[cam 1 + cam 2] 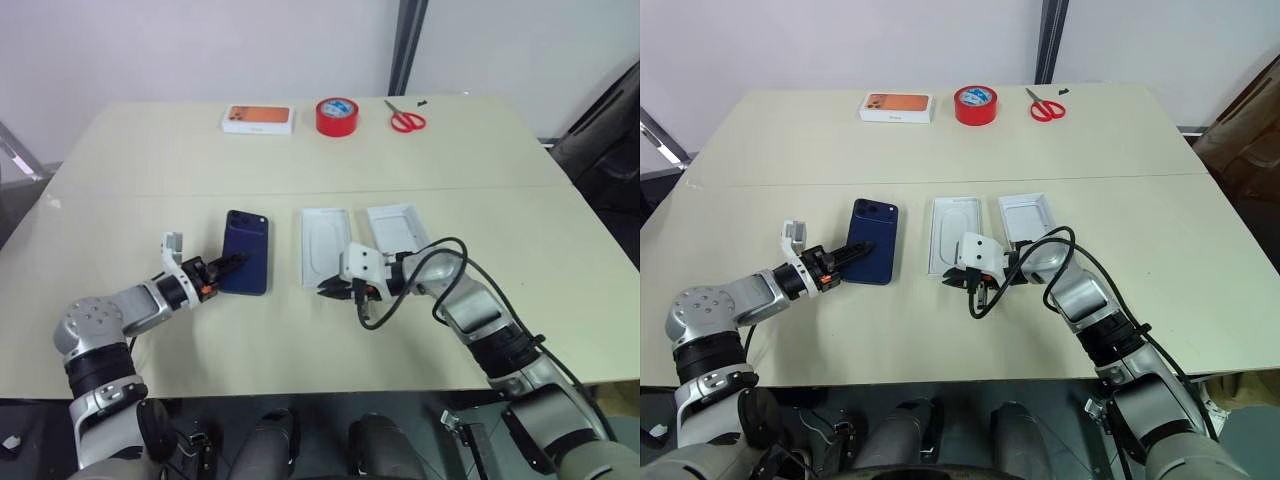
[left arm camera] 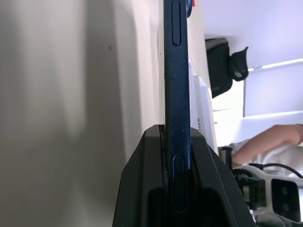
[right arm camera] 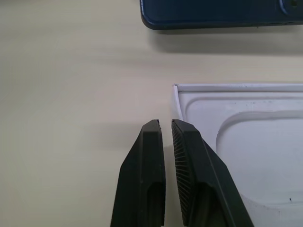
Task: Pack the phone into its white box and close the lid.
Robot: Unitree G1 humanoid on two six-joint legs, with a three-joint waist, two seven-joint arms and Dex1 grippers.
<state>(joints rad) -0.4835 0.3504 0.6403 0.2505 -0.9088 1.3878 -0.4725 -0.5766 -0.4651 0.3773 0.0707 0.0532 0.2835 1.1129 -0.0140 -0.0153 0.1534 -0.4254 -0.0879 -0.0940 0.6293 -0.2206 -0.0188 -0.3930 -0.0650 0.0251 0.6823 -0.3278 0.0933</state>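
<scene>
The dark navy phone [image 1: 247,248] is held camera-side up just above the beige table, left of centre. My left gripper [image 1: 232,263] is shut on its near long edge; in the left wrist view the phone's thin side [image 2: 176,71] is pinched between both fingers. Right of the phone sits the white box [image 1: 323,245], its floor covered by a white insert with a rounded recess [image 3: 255,142]. Further right the lid [image 1: 398,226] lies open side up, partly behind my right arm. My right gripper [image 1: 328,291] is shut and holds nothing, just off the box's near corner.
At the table's far edge stand a white box with an orange picture [image 1: 258,119], a red tape roll [image 1: 337,115] and red scissors [image 1: 406,120]. A black cable [image 1: 420,285] loops off my right wrist. A person's arm [image 2: 270,139] shows beyond the table.
</scene>
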